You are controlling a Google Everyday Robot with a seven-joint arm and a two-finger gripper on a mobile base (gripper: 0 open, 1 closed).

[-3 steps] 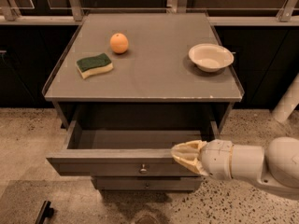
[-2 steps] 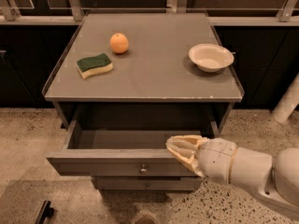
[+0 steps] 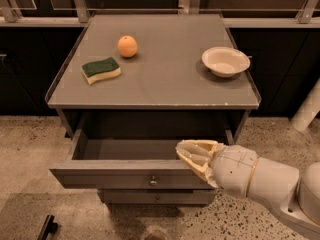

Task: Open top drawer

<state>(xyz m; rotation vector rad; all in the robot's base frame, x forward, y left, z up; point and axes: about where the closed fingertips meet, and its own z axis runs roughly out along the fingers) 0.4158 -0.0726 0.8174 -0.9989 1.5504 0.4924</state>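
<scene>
gripper [image 3: 194, 156] hides top drawer [image 3: 110, 175] corner, arm [image 3: 272, 181] cropped

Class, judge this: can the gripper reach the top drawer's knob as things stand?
Probably yes: the gripper sits at the top drawer's front edge, and the knob lies just below-left with nothing between.

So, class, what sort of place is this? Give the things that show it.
Probably a kitchen-style workspace: a sponge, an orange and a bowl sit on a grey counter. The robot's tool is at the front edge of the open top drawer.
</scene>
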